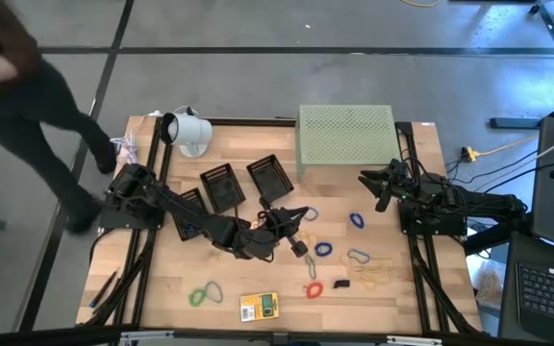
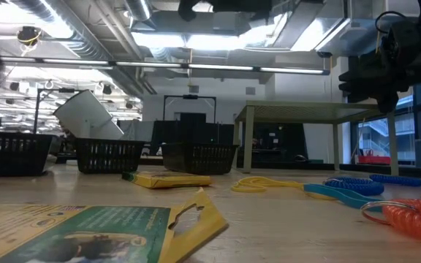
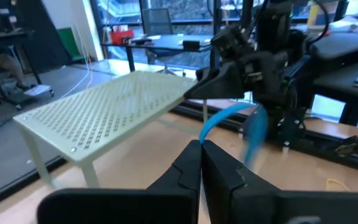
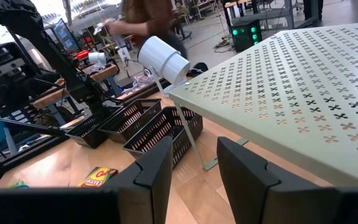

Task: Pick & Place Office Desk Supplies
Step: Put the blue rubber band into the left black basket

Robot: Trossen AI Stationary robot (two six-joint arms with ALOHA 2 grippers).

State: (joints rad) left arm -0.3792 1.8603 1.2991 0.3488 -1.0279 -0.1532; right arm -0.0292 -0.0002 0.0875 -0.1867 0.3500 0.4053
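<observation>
Blue rubber band (image 3: 229, 118) dangles from the clenched tips of the left gripper (image 1: 282, 217), lifted above mid-table just in front of the black mesh baskets (image 1: 269, 177). The other loose bands and clips (image 1: 322, 250) lie on the wooden tabletop (image 1: 412, 288) just beside and in front of it. The right gripper (image 1: 381, 185), fingers parted and empty, waits beside the pale green perforated stand (image 1: 345, 135).
</observation>
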